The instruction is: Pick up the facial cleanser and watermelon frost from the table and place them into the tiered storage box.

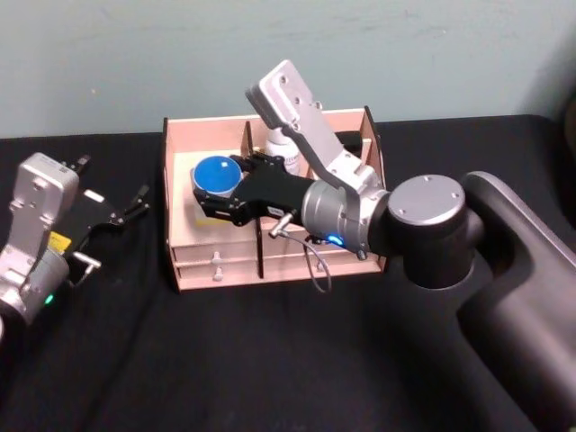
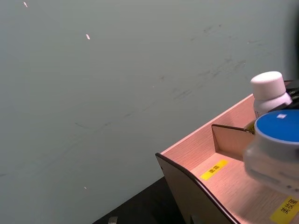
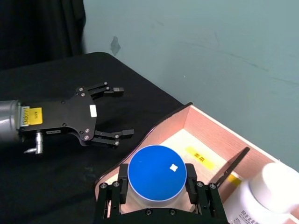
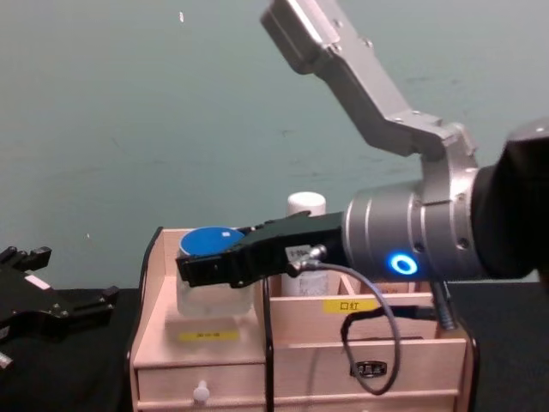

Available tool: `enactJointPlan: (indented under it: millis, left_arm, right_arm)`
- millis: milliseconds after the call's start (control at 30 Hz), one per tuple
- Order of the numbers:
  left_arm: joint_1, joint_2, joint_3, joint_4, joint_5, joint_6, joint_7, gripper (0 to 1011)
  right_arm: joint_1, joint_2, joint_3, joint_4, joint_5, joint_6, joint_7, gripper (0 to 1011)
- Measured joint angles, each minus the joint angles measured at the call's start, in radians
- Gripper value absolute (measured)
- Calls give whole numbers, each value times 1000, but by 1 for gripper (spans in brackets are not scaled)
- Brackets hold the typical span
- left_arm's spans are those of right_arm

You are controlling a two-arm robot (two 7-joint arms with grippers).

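Covering the whole work surface, a black cloth-draped table (image 1: 270,360) runs back to a pale green wall (image 1: 135,54). Next in size, the right arm's thick silver and black links (image 1: 423,225) cross in from the right, reaching leftward over the light wooden tiered storage box with dark-edged sides, yellow labels and a small white drawer knob (image 1: 225,261), which stands at the middle of the table near the wall.

The left gripper (image 1: 117,211), black with a yellow sticker on its body, hovers just above the cloth to the left of the box and apart from it; its two fingers are spread wide with nothing between them, as the right wrist view shows plainly.

The right gripper (image 3: 156,189) is over the box's left compartment, its black fingers clamped on either side of the watermelon frost, a squat clear round jar with a wide blue-topped, white-rimmed lid (image 1: 216,174). In the chest view the jar (image 4: 213,273) sits low inside that left compartment, above a yellow label; whether its base touches the shelf cannot be told.

The facial cleanser, a tall white cylindrical bottle with a rounded white cap (image 1: 277,144), stands upright in the rear compartment to the right of the jar, behind the divider.
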State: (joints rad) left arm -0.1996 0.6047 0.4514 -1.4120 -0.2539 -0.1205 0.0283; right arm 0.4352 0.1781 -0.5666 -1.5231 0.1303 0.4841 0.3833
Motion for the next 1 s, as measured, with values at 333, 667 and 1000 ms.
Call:
enactJointPlan:
  millis: [333,667,1000]
  left_arm:
    - [0,0,0,0,0,0,0,1010]
    - [0,0,0,0,0,0,0,1010]
    - [0,0,0,0,0,0,0,1010]
  right_arm:
    - [46,-46,-7,94,-21,-11,-7,733]
    - [84,-86,-1,173,-32,-18,-10,733]
    - [93,-104,-4,206,-42,-20,-5,733]
